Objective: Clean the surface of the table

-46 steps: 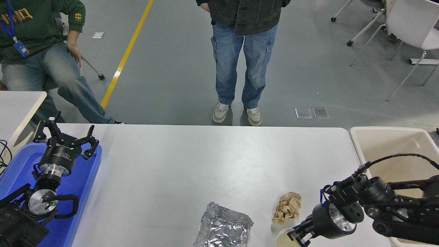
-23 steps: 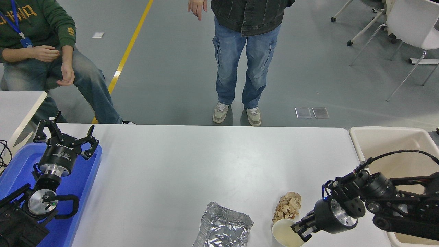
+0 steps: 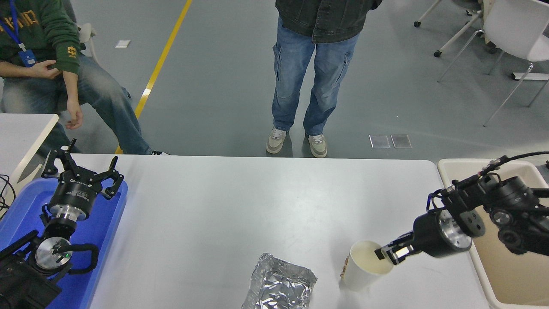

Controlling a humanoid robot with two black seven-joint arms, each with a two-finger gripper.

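Desk surface (image 3: 257, 197) partly cleared: paper cup pinched at its rim, ready to go to the bin.

Far left of the working end effector, the left end effector (image 3: 81, 169) sits parked over a blue tray (image 3: 101, 231), its fingers spread and empty. Left and below the right end effector lies a crumpled foil tray (image 3: 281, 285) on the desk. Just right of it stands the white paper cup (image 3: 364, 266), hiding most of a brown paper wad (image 3: 344, 267) behind it. The right end effector (image 3: 388, 254) is pressed onto the cup's near rim, one finger inside. Right of it waits a beige bin (image 3: 502, 266). Judged next move: carry the cup rightward over the bin wall and release, then take the wad and foil.
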